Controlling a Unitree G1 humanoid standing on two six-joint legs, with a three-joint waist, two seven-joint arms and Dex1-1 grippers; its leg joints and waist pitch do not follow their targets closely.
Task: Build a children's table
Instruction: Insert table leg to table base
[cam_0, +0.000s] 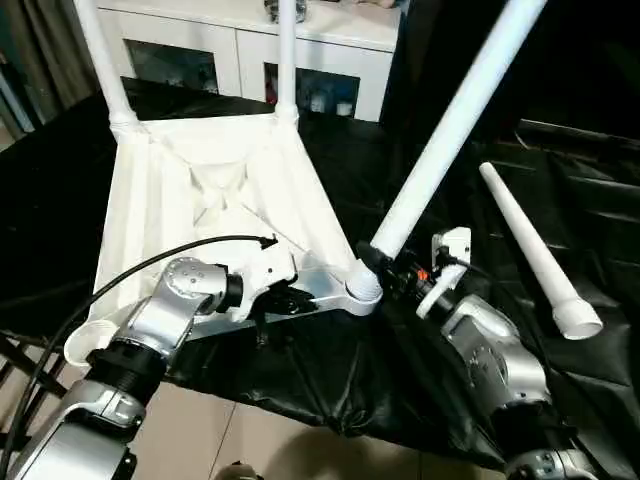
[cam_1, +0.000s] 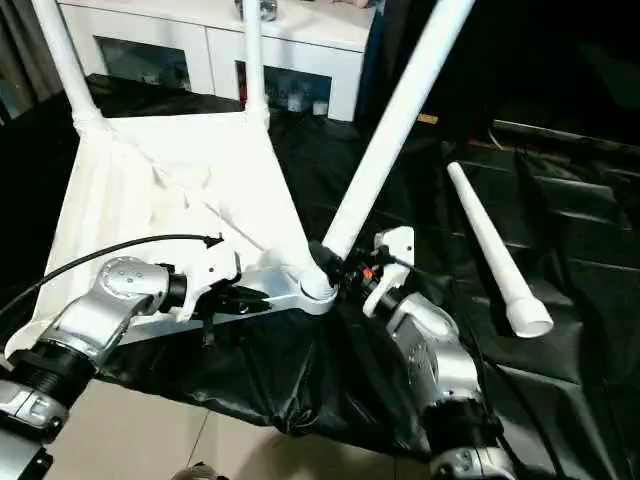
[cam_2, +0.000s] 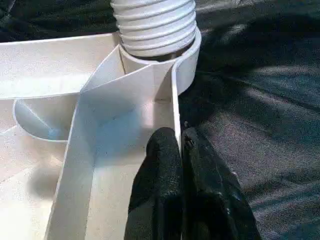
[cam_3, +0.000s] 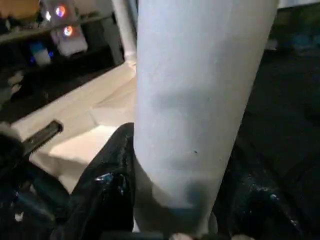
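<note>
The white table top (cam_0: 215, 195) lies upside down, ribbed underside up, on black sheeting. Two legs (cam_0: 100, 55) (cam_0: 287, 60) stand in its far corner sockets. A third leg (cam_0: 450, 125) leans up to the right from the near right socket (cam_0: 362, 292), its ridged collar (cam_2: 152, 22) seated in the socket. My right gripper (cam_0: 385, 268) is shut on that leg just above the collar, its fingers (cam_3: 107, 190) on either side. My left gripper (cam_2: 180, 150) is shut on the top's thin side wall (cam_2: 175, 100) close to that socket. The fourth leg (cam_0: 535, 255) lies loose at the right.
A white cabinet (cam_0: 240, 50) with glass doors stands behind the work. Black sheeting (cam_0: 330, 380) covers the surface, its front edge hanging over a pale tiled floor (cam_0: 210, 435). A black cable (cam_0: 150, 260) arcs over my left forearm.
</note>
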